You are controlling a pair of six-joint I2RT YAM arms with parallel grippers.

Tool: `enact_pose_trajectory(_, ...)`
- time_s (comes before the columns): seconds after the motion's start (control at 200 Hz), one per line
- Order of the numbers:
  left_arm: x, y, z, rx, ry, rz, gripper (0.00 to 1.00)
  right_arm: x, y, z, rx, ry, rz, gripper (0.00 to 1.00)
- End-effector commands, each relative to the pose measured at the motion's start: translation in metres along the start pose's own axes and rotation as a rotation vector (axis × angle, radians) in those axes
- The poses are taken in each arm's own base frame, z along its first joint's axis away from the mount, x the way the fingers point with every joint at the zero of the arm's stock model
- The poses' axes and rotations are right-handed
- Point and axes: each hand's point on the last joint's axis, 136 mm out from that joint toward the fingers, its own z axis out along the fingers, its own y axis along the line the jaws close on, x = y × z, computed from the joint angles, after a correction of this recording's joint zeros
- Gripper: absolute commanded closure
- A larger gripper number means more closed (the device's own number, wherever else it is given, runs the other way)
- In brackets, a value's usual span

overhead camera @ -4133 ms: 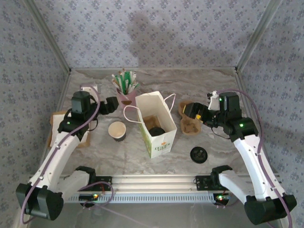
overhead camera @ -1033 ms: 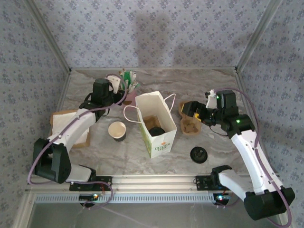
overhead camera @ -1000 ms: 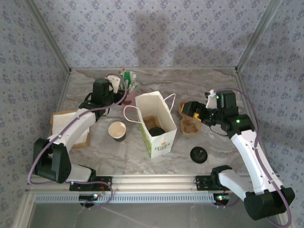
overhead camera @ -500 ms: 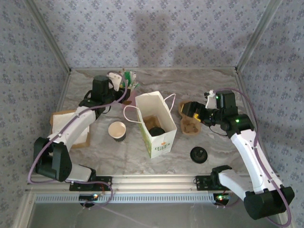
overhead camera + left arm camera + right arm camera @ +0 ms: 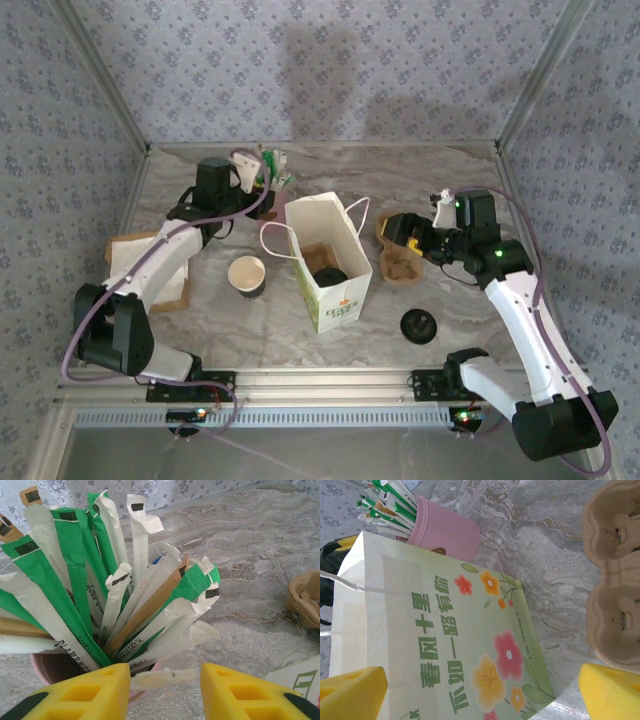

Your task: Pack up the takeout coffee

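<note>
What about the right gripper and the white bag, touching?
Apart. The top view shows brown cup carrier between the right gripper and the white bag.

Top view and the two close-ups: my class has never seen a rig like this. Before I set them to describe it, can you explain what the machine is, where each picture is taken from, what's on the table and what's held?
The machine is two robot arms bolted at the table's near edge, each ending in a two-finger gripper. One camera looks down from above and behind them. The other two sit on the wrists, so yellow fingers show at the bottom of those pictures. On the marble table stand a white bag with the lidded takeout coffee inside, an open cup, a loose black lid, a cardboard carrier and a pink cup full of sachets. The left gripper has one white sachet lying across its gap; whether it pinches it is unclear. The right gripper is open, holding nothing, facing the bag.
</note>
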Motion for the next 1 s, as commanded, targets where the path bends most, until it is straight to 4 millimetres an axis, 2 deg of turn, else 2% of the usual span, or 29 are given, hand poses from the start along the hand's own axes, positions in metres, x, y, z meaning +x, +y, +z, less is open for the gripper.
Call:
enact_pose_trajectory(0.0,-0.018,0.003,0.000,-0.006,-0.035,0.023,0.63,0.001,0.000,0.002,-0.014,0.007,-0.006,0.00)
enact_pose_trajectory(0.2,-0.022,0.005,0.007,-0.009,-0.033,0.020,0.75,0.002,-0.001,0.002,-0.011,0.009,-0.004,0.00)
enact_pose_trajectory(0.3,-0.023,0.006,0.010,-0.010,-0.033,0.021,0.76,0.002,-0.001,0.002,-0.010,0.009,-0.005,0.00)
enact_pose_trajectory(0.34,-0.024,0.006,0.010,-0.007,-0.030,0.020,0.74,0.002,-0.002,0.002,-0.007,0.011,-0.003,0.00)
enact_pose_trajectory(0.405,-0.024,0.006,0.012,-0.005,-0.029,0.021,0.63,0.002,-0.002,0.002,-0.008,0.010,-0.003,0.00)
enact_pose_trajectory(0.475,-0.025,0.006,0.014,-0.006,-0.032,0.026,0.62,0.002,-0.002,0.002,-0.007,0.010,-0.003,0.00)
enact_pose_trajectory(0.714,-0.030,0.010,0.019,-0.029,-0.057,0.028,0.69,0.002,-0.003,0.003,-0.005,0.010,0.000,0.00)
enact_pose_trajectory(0.819,-0.029,0.011,0.022,-0.031,-0.057,0.025,0.75,0.002,-0.003,0.003,-0.005,0.010,0.000,0.00)
enact_pose_trajectory(0.889,-0.029,0.012,0.021,-0.040,-0.057,0.020,0.80,0.003,-0.004,0.003,-0.004,0.011,0.000,0.00)
enact_pose_trajectory(0.994,-0.029,0.013,0.017,-0.055,-0.062,0.021,0.82,0.002,-0.003,0.002,-0.003,0.007,-0.001,0.00)
